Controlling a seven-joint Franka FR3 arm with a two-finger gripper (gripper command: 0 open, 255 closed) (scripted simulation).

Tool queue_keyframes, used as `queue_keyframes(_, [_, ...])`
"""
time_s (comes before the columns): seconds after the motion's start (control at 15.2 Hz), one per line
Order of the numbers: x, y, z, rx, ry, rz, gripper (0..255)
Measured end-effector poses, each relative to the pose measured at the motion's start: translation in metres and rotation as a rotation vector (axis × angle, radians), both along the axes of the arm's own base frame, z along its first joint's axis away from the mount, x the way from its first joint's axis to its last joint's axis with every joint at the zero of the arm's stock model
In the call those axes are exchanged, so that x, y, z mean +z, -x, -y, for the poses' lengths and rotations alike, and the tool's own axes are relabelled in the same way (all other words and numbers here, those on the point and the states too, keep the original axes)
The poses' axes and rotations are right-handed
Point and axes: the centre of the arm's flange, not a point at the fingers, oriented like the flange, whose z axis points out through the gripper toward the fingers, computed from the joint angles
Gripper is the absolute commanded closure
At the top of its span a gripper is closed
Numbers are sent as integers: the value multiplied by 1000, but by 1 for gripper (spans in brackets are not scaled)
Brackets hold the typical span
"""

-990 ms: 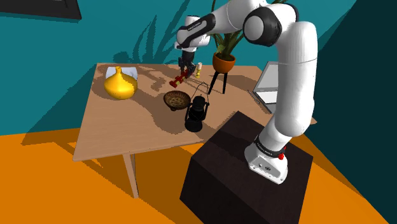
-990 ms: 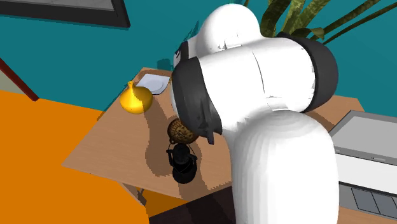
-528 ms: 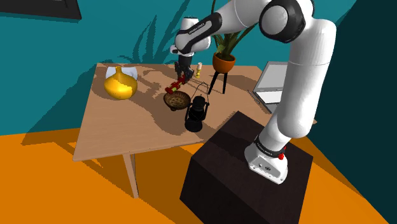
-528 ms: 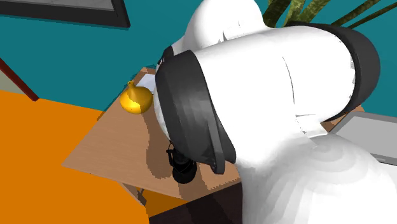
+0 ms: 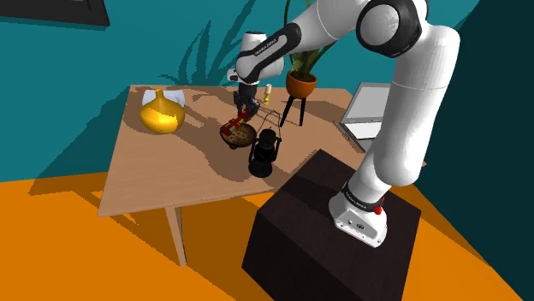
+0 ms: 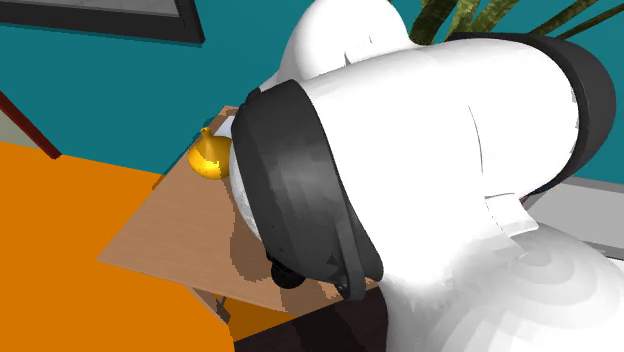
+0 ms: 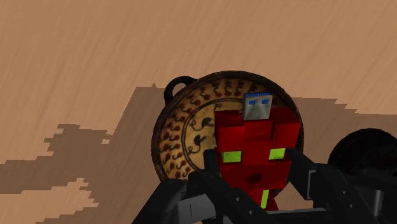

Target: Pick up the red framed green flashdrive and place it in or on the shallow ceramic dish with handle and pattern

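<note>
Over the middle of the wooden bench point(image 5: 145, 171), the black pincer point(image 7: 254, 175) is clamped on the flash drive point(image 7: 254, 143), one finger pressed against each side of its blocky red body. The drive juts out past the fingertips, showing small green patches on its red face and a grey metal plug with a blue insert at the far end. Straight beyond it in the wrist view lies the shallow round dish point(image 7: 175, 137), brown with a dark scrolling pattern on a paler inside and a small loop handle on its rim; the plug end sits over the dish's inner circle. In the shoulder view the pincer point(image 5: 243, 109) points down at the dish point(image 5: 237, 137) with the red drive point(image 5: 233, 128) at the dish's rim level, and whether drive and dish touch cannot be told. Just beside the dish, toward the stand point(image 5: 317, 231), is a black lantern point(image 5: 263, 154), which appears in the wrist view as a dark round shape point(image 7: 362, 153) next to one finger. Well apart, toward the shoulder view's left, a yellow gourd-shaped vase point(image 5: 162, 114) rests on the bench, also seen in the second exterior view point(image 6: 210, 158) past the big white arm point(image 6: 420, 180). A potted plant point(image 5: 300, 83) on dark legs stands behind the pincer, near the teal wall.
</note>
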Motion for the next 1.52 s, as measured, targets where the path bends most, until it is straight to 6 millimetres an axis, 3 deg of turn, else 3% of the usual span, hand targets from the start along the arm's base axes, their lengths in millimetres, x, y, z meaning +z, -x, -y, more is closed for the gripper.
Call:
queue_keyframes(0.73, [-59, 0, 1, 0, 0, 0, 255])
queue_keyframes(1.12, [-65, 0, 0, 0, 0, 0, 255])
queue_keyframes(1.19, [-65, 0, 0, 0, 0, 0, 0])
queue_keyframes(1.52, [-65, 0, 0, 0, 0, 1, 0])
